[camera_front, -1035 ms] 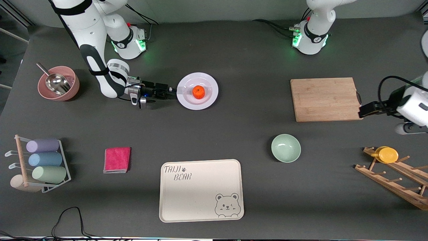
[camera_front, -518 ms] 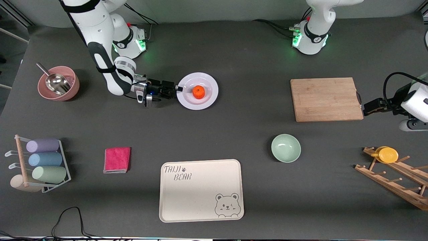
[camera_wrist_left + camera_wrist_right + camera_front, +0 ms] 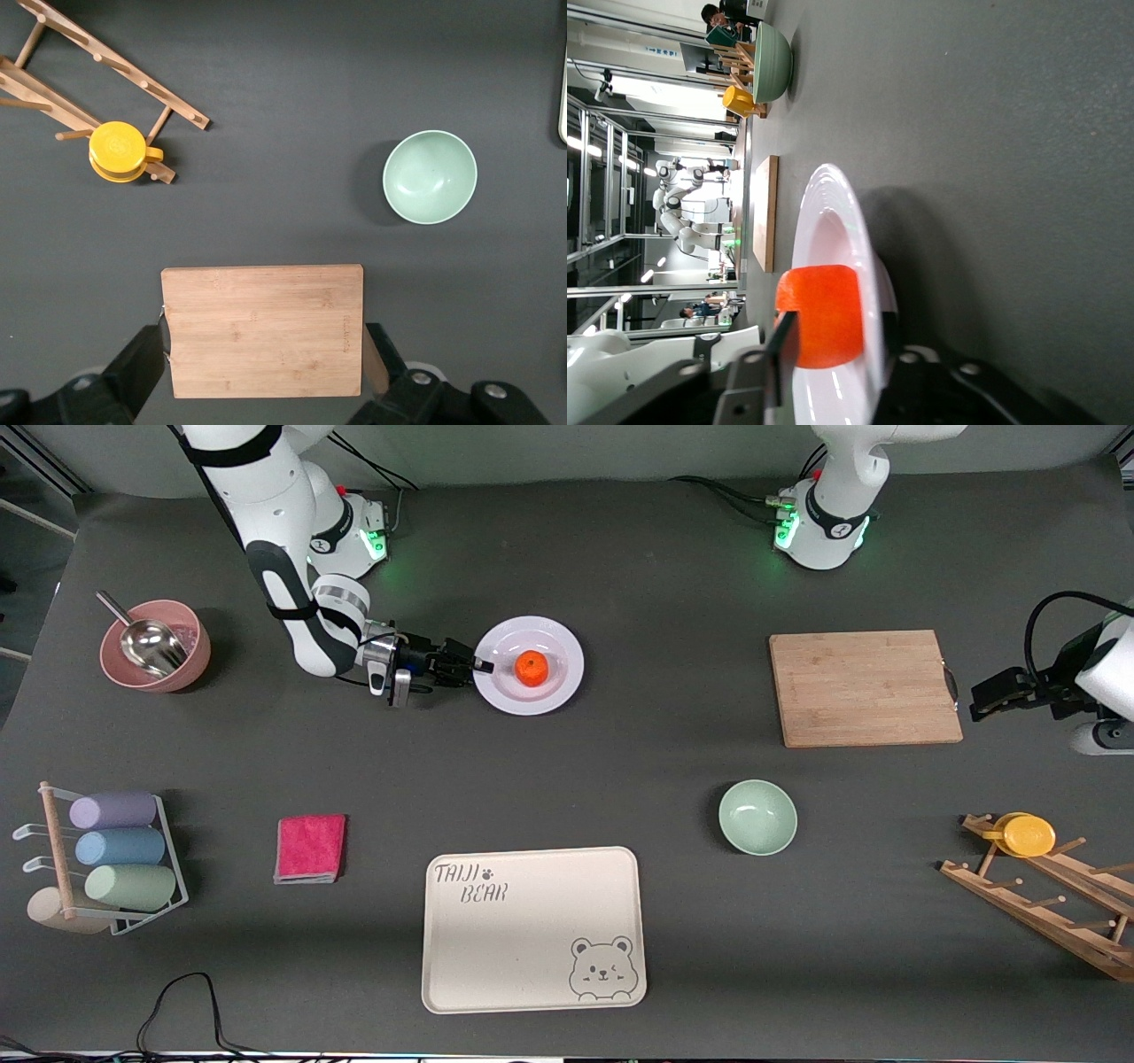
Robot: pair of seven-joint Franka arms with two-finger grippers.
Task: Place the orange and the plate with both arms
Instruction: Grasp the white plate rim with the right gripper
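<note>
Two arms work over the counter (image 3: 673, 779). Toward the right arm's end sits the plate (image 3: 529, 665), its rim between the right hand's closing fingers; the left hand (image 3: 977, 699) hovers spread over the cutting board (image 3: 864, 687). On the plate rests the orange (image 3: 531, 668).

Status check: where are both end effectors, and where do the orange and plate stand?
Right end effector closing on the plate rim. The orange sits on the plate. Left end effector open, above the cutting board. Nothing in the way.

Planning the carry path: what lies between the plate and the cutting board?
Nothing. In the front view, bare table runs from the plate, which holds the orange, to the cutting board.
</note>
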